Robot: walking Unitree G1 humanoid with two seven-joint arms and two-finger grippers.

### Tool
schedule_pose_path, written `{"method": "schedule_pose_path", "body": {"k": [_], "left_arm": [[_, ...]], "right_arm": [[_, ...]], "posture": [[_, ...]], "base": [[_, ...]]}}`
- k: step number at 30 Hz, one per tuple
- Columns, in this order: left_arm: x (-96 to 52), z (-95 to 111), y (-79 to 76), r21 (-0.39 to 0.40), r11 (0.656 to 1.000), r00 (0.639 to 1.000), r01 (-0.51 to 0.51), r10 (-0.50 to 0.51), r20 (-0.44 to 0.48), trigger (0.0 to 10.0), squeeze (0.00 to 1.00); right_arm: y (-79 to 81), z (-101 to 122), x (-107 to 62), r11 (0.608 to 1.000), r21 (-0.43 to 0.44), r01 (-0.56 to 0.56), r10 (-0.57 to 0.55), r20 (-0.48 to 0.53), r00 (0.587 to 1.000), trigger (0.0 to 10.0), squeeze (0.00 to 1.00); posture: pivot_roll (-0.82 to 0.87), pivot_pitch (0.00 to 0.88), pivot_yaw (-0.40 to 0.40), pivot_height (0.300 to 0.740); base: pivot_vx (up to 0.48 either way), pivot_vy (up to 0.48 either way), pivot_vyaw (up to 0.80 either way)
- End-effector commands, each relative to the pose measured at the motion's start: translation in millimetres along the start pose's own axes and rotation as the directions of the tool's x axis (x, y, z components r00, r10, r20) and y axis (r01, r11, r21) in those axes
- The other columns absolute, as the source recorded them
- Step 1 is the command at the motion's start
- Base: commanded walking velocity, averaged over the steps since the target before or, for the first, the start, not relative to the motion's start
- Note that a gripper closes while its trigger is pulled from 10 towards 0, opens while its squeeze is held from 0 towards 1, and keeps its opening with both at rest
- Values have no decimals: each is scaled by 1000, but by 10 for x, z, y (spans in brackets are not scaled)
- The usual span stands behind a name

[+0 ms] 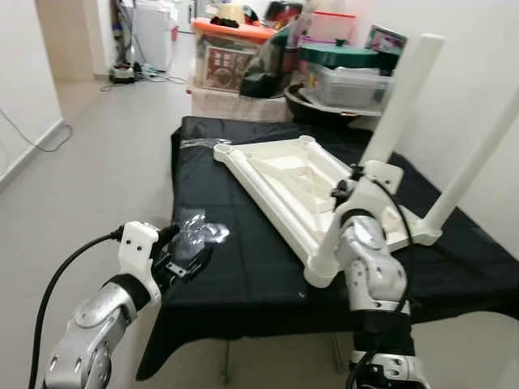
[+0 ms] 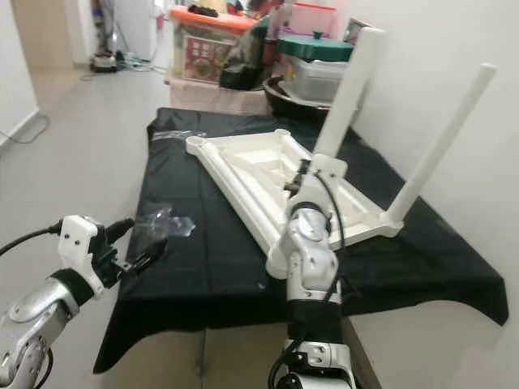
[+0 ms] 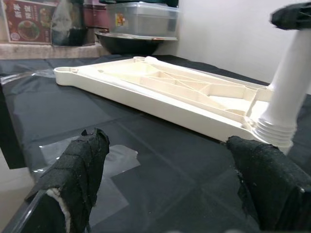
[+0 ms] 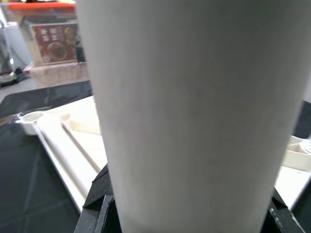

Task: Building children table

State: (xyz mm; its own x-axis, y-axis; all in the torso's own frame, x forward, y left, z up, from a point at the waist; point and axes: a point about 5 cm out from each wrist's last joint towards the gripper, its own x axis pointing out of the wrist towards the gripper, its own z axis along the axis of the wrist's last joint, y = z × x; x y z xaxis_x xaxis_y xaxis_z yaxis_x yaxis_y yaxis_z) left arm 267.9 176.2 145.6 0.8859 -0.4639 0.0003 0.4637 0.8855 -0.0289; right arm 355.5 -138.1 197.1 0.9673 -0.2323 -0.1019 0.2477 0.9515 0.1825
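At the desk's [image 1: 243, 267] near left edge, the left gripper [image 1: 180, 258] is hovering just over the black cloth, fingers [image 3: 77, 170] spread wide, gripping nothing. A crumpled clear plastic bag [image 1: 197, 235] is lying right beside it on the cloth; can't tell if they're touching.

Mid-desk, the white tabletop [image 1: 284, 182] is lying upside down, ribbed underside facing up, running diagonally from far left to near right. Empty leg socket showing at its far-left corner.

At the near corner of the tabletop, a white leg [image 3: 286, 92] is sitting in its socket, threaded base visible in the left wrist view. The right gripper [image 2: 302, 180] is clamping this leg partway up, black fingers closed around it on both sides, per the right wrist view.

Further right, one more leg is standing up from the tabletop, at the right corner, near the wall. Both legs are leaning slightly right.

Behind the desk, storage bins [image 1: 231, 49] and lidded tubs are piled up.
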Motion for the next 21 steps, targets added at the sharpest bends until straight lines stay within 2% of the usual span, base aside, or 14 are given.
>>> {"method": "schedule_pose_path", "body": {"k": [1,2,3,5,6,10,11,12,13,14,15,17,18,21], "left_arm": [[9,-31,-21,-4,1000,1000,3,-3,-9,10000,0],[9,-31,-21,-4,1000,1000,3,-3,-9,10000,0],[5,-31,-20,-6,1000,1000,0,0,-7,10000,0],[5,-31,-20,-6,1000,1000,0,0,-7,10000,0],[-3,-29,-13,-7,1000,1000,0,0,-7,10000,0],[-6,-29,-9,-7,1000,1000,2,-2,-8,10000,0],[-3,-27,-8,-9,1000,1000,5,-5,-8,10000,0],[-1,-26,-7,-9,1000,1000,7,-7,-8,10000,0],[4,-26,-6,-10,1000,1000,9,-9,-8,10000,0],[4,-26,-6,-10,1000,1000,9,-9,-8,10000,0],[16,-29,-8,-10,1000,1000,11,-11,-8,10000,0],[23,-31,-12,-10,1000,1000,13,-13,-8,10000,0],[23,-31,-12,-10,1000,1000,13,-13,-8,10000,0],[34,-33,-15,-10,1000,1000,17,-18,-8,10000,0]], "right_arm": [[38,-320,2,997,61,-50,60,-177,982,4078,0],[38,-320,2,997,61,-50,60,-177,982,4078,0],[87,-290,-18,993,70,-100,110,-165,980,10000,0],[87,-290,-18,993,70,-100,110,-165,980,10000,0],[30,-148,-26,981,75,-177,184,-105,977,10000,1000],[-34,-29,-45,977,65,-204,208,-63,976,10000,1000],[-43,89,-54,950,105,-294,299,-30,954,10000,0],[-42,167,-67,924,134,-359,363,-5,932,10000,0],[-51,269,-87,878,141,-457,458,29,889,10000,0],[-51,269,-87,878,141,-457,458,29,889,10000,0],[-82,374,-118,793,99,-602,599,56,799,10000,0],[-138,392,-109,748,29,-663,662,44,749,10000,0],[-138,392,-109,748,29,-663,662,44,749,10000,0],[-289,398,-24,655,-114,-747,752,1,659,10000,0]], "posture": [[105,0,-120,740],[105,0,-120,740],[106,0,-125,740],[106,0,-125,740],[98,0,-116,740],[98,0,-116,740],[90,0,-110,740],[90,0,-110,740],[86,0,-108,740],[86,0,-108,740],[80,0,-104,740],[82,0,-106,740],[82,0,-106,740],[86,0,-110,740]], "base": [[0,0,0],[0,0,0],[0,0,0],[0,0,0],[0,0,0],[0,0,0],[0,0,0],[0,0,0],[0,0,0],[0,0,0],[0,0,0],[0,0,0],[0,0,0],[0,0,0]]}}
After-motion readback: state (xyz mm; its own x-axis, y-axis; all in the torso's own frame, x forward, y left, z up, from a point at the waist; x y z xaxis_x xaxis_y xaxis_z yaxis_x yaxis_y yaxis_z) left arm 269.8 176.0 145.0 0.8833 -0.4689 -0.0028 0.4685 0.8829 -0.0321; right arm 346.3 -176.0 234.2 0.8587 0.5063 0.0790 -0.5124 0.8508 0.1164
